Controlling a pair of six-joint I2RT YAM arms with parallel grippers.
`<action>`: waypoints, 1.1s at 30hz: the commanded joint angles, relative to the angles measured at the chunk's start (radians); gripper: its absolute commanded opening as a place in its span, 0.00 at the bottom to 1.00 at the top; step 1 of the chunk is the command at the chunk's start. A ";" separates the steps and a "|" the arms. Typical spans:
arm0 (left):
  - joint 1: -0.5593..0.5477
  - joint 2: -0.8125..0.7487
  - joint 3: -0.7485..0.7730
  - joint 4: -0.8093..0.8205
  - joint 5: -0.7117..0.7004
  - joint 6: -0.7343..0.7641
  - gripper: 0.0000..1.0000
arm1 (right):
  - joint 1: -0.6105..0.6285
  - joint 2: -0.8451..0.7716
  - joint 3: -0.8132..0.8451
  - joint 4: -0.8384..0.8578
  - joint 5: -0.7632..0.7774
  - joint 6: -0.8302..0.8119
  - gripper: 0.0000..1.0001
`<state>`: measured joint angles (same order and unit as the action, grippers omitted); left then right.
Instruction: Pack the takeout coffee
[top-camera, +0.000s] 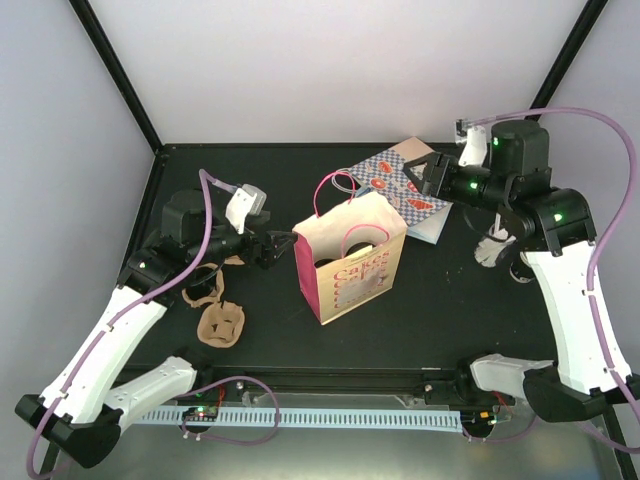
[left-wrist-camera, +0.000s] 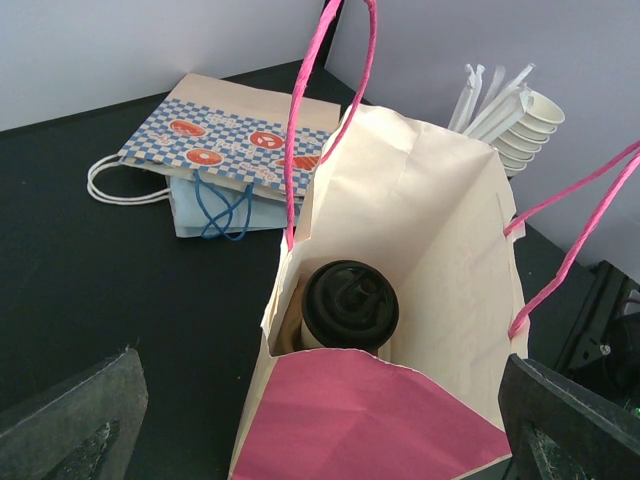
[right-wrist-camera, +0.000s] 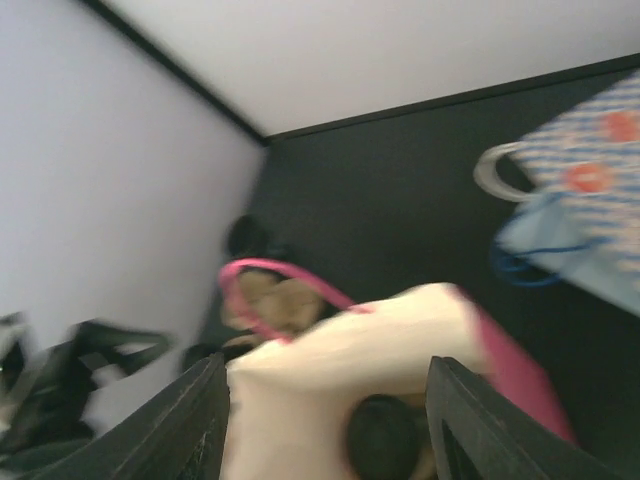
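The pink bag (top-camera: 352, 268) stands upright and open mid-table. The takeout coffee (left-wrist-camera: 350, 303), a white cup under a black lid, stands inside it at the bag's left end (top-camera: 327, 263). My left gripper (top-camera: 280, 248) is open and empty just left of the bag. In the left wrist view my left gripper (left-wrist-camera: 320, 362) faces the bag's pink wall (left-wrist-camera: 380, 420). My right gripper (top-camera: 412, 178) is open and empty, raised behind the bag's right end. The blurred right wrist view shows my right gripper (right-wrist-camera: 328, 372) over the bag's rim (right-wrist-camera: 340, 350) and the dark lid (right-wrist-camera: 385, 435).
A checkered paper bag (top-camera: 400, 185) lies flat on a blue bag (left-wrist-camera: 215, 205) at the back right. A stack of cream cups (left-wrist-camera: 525, 125) with wrapped straws (top-camera: 492, 250) stands at the right, partly behind the right arm. Brown cardboard cup carriers (top-camera: 222, 322) lie at the left.
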<state>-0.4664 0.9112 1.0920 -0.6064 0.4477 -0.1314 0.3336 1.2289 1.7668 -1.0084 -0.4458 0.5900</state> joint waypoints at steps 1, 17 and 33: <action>-0.003 -0.018 0.020 -0.025 -0.018 0.016 0.99 | 0.002 0.011 0.002 -0.180 0.496 -0.150 0.56; -0.003 -0.022 -0.008 0.006 -0.016 0.035 0.99 | -0.207 0.084 -0.304 -0.018 1.040 -0.162 0.54; -0.002 0.000 -0.020 0.033 -0.010 0.046 0.99 | -0.229 0.354 -0.202 -0.095 1.154 -0.141 0.44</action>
<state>-0.4664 0.9020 1.0706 -0.6083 0.4374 -0.1047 0.1104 1.5658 1.5158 -1.0859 0.6262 0.4282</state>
